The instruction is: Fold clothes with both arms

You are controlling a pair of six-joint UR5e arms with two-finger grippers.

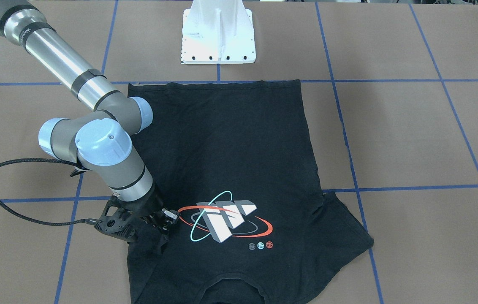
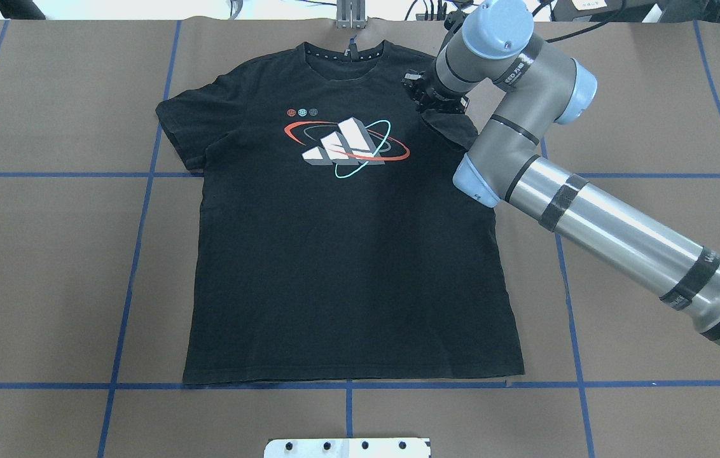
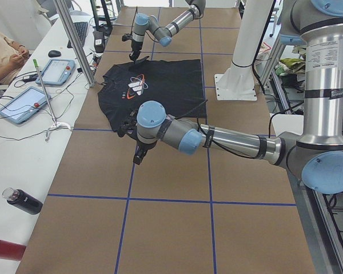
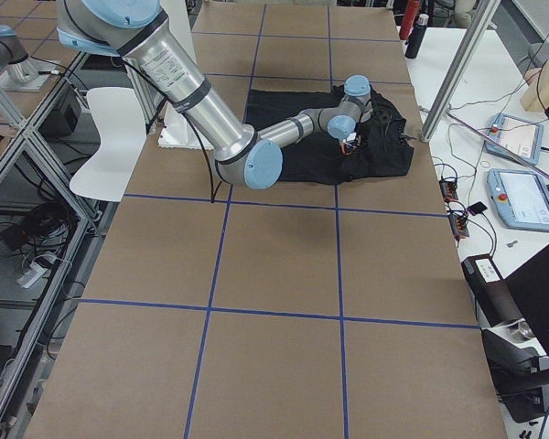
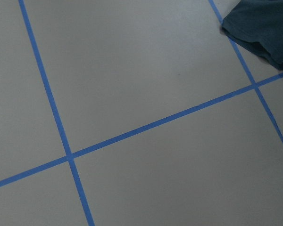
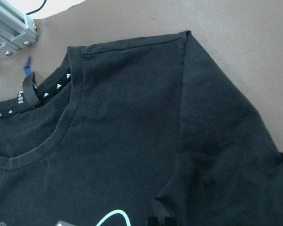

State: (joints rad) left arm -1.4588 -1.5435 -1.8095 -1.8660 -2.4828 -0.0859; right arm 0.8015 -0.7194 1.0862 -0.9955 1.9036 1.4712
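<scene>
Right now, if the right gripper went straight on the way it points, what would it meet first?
The black T-shirt: the right gripper points down at the shoulder beside the logo. It may already touch the cloth; depth is unclear.

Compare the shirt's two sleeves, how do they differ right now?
The left sleeve lies spread flat on the table; the right sleeve is bunched and drawn inward. The left sleeve is untouched, the left hand hanging over bare table nearby; the right sleeve sits under the right hand, which seems to pinch it. Both are short, black parts of one T-shirt.
</scene>
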